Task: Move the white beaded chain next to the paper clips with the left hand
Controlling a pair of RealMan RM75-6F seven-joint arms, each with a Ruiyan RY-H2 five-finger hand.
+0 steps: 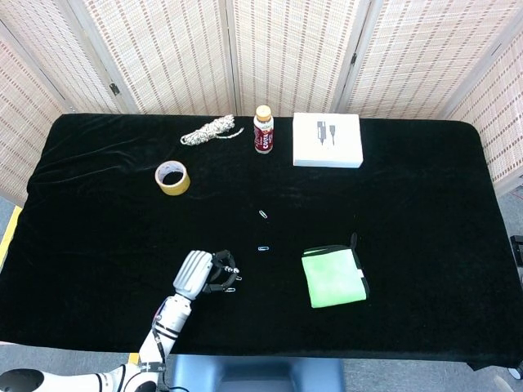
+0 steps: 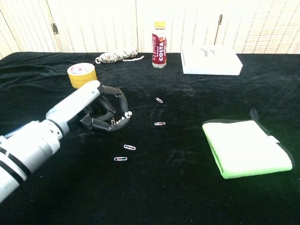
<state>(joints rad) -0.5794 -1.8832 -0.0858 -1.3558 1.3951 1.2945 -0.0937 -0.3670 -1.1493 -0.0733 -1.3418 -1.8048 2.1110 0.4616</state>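
Observation:
A white rope lies in a loose heap at the back of the black table [image 1: 98,188], left of the bottle; the chest view shows the rope [image 2: 119,56] there too. Several paper clips lie scattered mid-table: one [image 1: 263,214], one [image 1: 263,248], and two by the hand [image 2: 129,147] [image 2: 120,159]. My left hand [image 1: 204,274] hovers low just left of the nearest clips, far from the rope. Its dark fingers [image 2: 112,104] are curled inward, and I see the white beaded chain held in them. The right hand does not show.
A yellow tape roll [image 1: 172,177] sits left of centre. A red-labelled bottle [image 1: 263,130] and a white box [image 1: 327,140] stand at the back. A folded green cloth [image 1: 333,277] lies right of the clips.

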